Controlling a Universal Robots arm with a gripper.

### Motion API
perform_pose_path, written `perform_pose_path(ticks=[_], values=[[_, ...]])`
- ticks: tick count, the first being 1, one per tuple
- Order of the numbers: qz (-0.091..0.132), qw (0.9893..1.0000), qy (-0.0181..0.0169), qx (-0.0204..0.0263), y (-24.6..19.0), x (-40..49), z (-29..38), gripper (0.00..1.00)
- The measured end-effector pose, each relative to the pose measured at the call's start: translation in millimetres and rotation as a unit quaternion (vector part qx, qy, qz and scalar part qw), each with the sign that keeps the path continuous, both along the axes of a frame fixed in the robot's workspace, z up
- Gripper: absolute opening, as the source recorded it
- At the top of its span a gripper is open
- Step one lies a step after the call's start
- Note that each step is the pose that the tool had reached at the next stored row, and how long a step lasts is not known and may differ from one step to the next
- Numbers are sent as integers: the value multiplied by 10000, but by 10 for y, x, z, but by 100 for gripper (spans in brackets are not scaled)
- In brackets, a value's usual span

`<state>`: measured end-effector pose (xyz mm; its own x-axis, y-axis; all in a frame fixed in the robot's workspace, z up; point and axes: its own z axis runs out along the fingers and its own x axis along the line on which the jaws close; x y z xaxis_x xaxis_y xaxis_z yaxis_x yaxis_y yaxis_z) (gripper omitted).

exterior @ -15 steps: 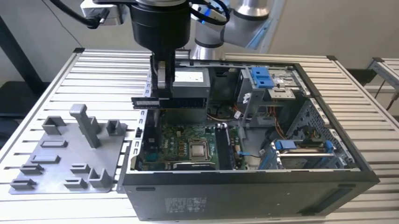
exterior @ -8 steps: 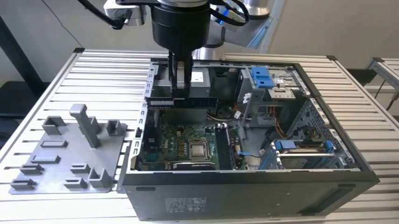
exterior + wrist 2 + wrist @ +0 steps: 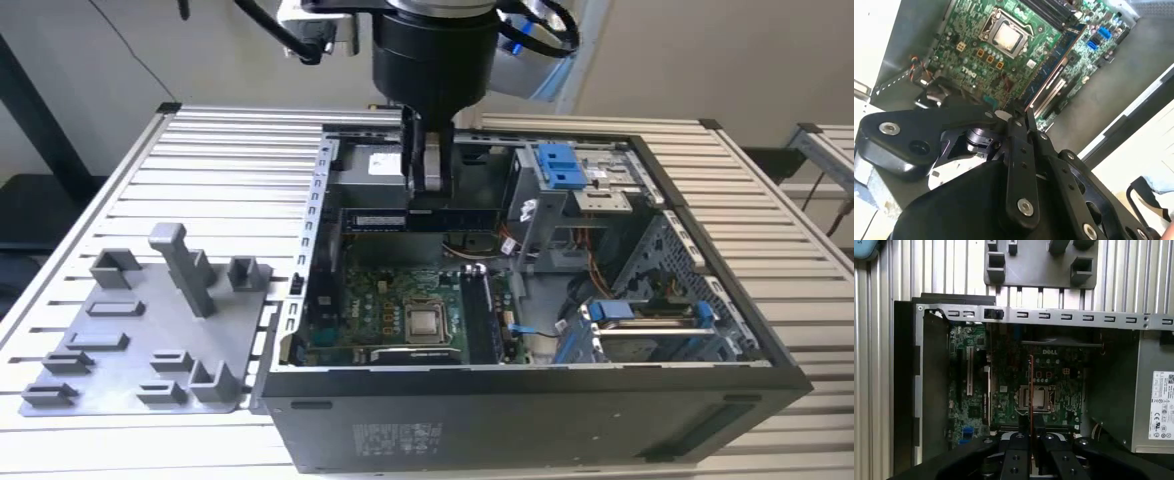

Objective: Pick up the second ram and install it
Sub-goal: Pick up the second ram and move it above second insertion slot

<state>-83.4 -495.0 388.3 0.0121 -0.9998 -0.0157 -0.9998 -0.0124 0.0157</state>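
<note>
My gripper (image 3: 427, 195) reaches down into the open computer case (image 3: 534, 385) and is shut on the second ram (image 3: 376, 220). It is a long dark stick with a pale label, held level above the motherboard (image 3: 380, 300) at the back of the case. In the first wrist view the ram (image 3: 1031, 385) shows edge-on as a thin line rising from between the fingers (image 3: 1016, 460), over the processor socket (image 3: 1038, 397). In the second wrist view the stick (image 3: 1051, 65) runs out from the gripper (image 3: 1021, 112) across the green board.
A grey holder tray (image 3: 147, 330) with upright posts lies on the slatted table at the exterior view's left of the case. Inside the case are the power supply (image 3: 374, 165), blue-latched drive bays (image 3: 561, 165) and cables (image 3: 587, 270). The case walls close in around the board.
</note>
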Motion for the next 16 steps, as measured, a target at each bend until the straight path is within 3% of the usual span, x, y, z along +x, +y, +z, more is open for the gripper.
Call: perform_pose_path(ticks=[16], values=[[-34,10000,0,0,0,548,0,14]])
